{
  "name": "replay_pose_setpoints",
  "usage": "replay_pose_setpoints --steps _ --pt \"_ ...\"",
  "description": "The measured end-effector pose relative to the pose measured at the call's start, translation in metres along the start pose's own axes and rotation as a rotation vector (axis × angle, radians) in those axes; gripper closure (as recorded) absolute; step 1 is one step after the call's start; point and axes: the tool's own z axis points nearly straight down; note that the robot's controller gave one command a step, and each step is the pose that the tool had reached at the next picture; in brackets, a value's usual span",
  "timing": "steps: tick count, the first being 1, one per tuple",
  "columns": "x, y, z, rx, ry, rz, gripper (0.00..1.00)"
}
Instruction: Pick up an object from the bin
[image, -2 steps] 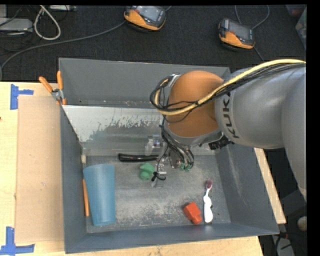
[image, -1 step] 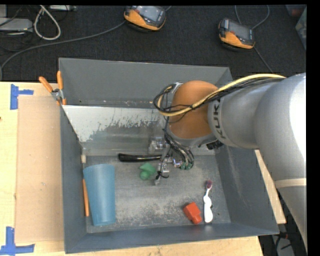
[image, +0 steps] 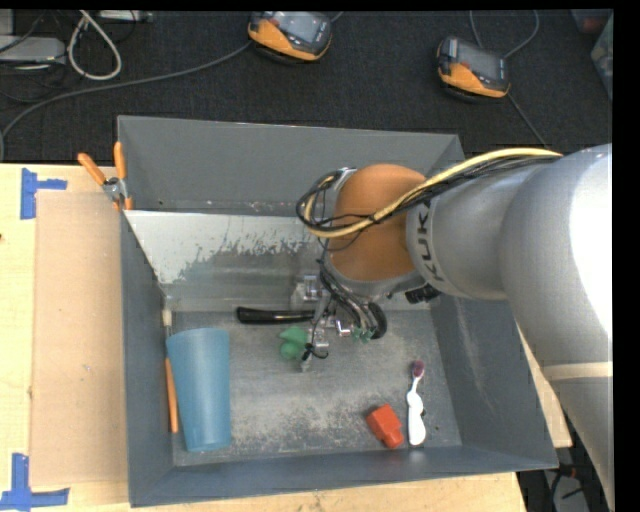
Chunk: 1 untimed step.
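My gripper (image: 318, 338) hangs low in the middle of the bin, under the arm's orange dome. A small green object (image: 293, 345) lies on the floor right against the gripper's left side; I cannot tell whether it is gripped. A black handle-like tool (image: 268, 315) lies just left of the gripper, parallel to the back wall. The gripper's body hides the tool's right end.
A light blue cup (image: 201, 388) lies on its side at the left wall, with an orange pencil (image: 171, 396) along it. At the front right lie an orange-red block (image: 384, 424) and a white toothbrush (image: 415, 408). The arm covers the bin's right side.
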Motion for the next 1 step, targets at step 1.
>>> replay_pose_setpoints --steps 1 --pt "-0.0054 -0.0118 0.0001 0.001 0.005 -0.025 0.0"
